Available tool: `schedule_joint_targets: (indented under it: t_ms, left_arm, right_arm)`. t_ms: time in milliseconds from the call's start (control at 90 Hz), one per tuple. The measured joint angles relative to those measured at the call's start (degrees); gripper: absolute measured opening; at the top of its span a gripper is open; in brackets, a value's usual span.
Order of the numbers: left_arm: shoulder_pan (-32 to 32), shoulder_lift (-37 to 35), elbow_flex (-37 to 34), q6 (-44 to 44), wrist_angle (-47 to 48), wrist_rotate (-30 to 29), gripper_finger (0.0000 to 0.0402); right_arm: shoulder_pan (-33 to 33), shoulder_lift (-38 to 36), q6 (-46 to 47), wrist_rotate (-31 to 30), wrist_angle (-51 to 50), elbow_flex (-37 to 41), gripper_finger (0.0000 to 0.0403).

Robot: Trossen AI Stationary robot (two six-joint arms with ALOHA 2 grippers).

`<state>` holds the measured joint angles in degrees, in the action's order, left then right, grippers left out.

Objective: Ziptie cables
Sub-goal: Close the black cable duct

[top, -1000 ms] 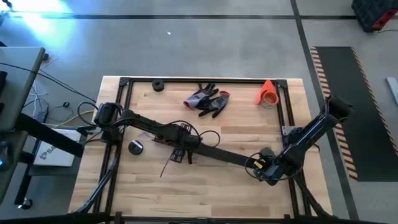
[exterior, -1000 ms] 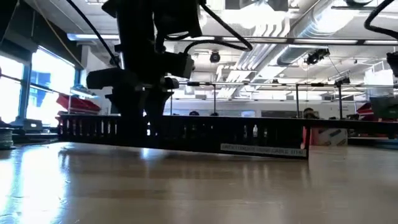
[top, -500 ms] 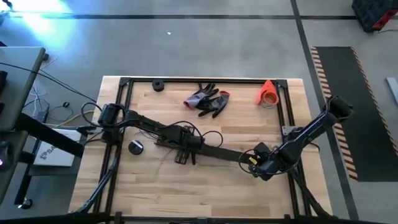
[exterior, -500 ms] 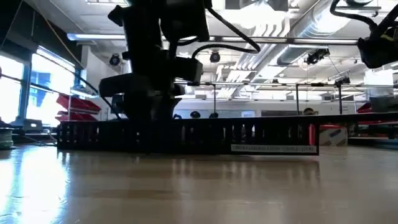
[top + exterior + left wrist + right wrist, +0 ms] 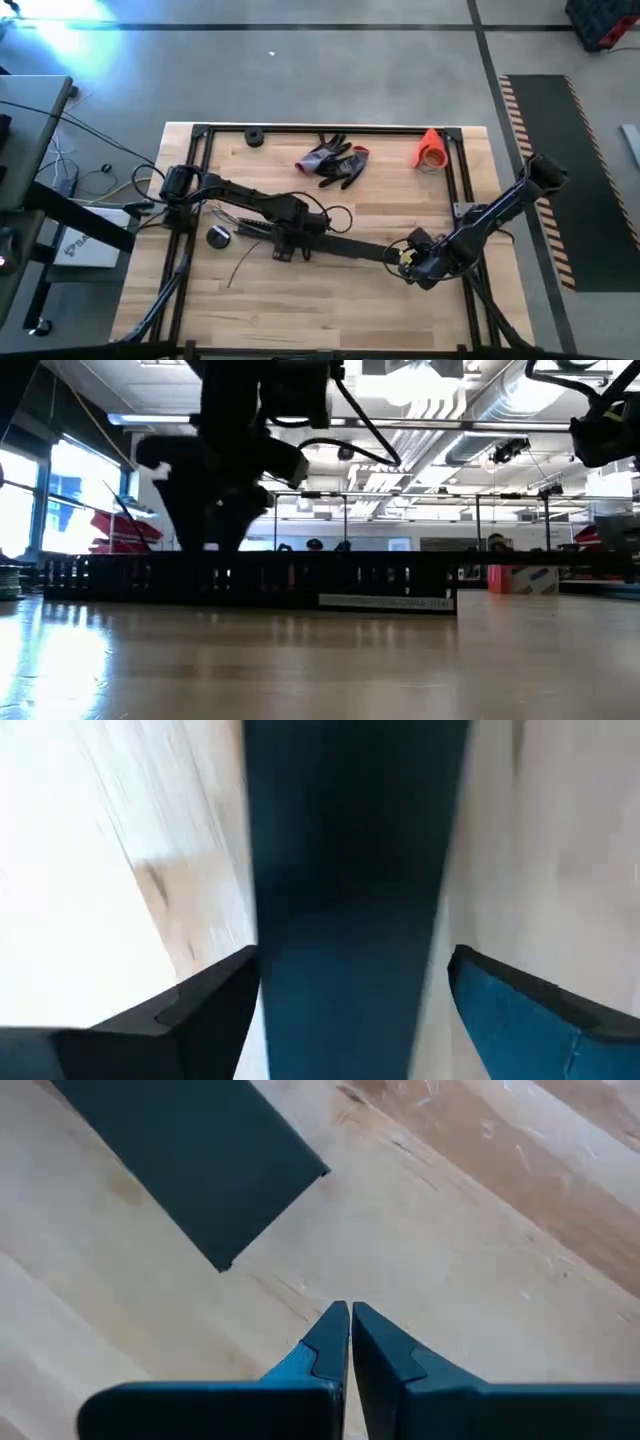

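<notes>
Left pincer (image 5: 287, 243) straddles the long black strip (image 5: 345, 250), fingers wide apart, not clamping; cables (image 5: 245, 222) lie just beside it. Right pincer (image 5: 405, 262) (fingertips pressed together, empty) hovers off the strip's far end. Gloves (image 5: 333, 161) sit well beyond on the desk (image 5: 320, 300).

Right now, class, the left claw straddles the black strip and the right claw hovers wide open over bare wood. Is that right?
Not quite. The right wrist view shows the right claw shut, fingertips together over bare wood. The left claw does straddle the black strip, as the left wrist view shows.
</notes>
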<state>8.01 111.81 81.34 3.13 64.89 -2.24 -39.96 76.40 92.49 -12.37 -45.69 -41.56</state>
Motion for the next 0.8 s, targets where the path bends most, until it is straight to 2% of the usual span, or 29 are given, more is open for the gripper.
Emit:
schedule_joint_targets:
  t_ms: [100, 500, 600, 689, 800]
  left_arm:
    - [0.8, 0.0, -1.0, 0.4, 4.4, -0.1, 0.0301]
    - [1.1, -0.1, -10.2, -1.1, 2.1, -4.1, 0.0299]
    - [1.9, 0.0, -11.1, -0.4, 2.0, -7.1, 0.0283]
    - [2.7, 0.0, -11.2, 0.8, 0.4, -8.1, 0.0258]
    - [3.4, 0.0, -10.3, 1.4, -2.5, -8.5, 0.0228]
  right_arm:
    - [-0.3, 0.0, 0.0, 0.0, 0.1, 0.0, 0.0]
    - [-1.2, 0.0, 0.0, 0.4, -0.5, 0.1, 0.0]
    - [-1.5, 0.0, 1.2, 2.4, -3.1, 0.1, 0.0]
    - [-2.1, 0.0, 3.4, 3.9, -6.6, 0.1, 0.0]
    - [-3.7, 0.0, 4.9, 4.1, -6.4, 0.2, 0.0]
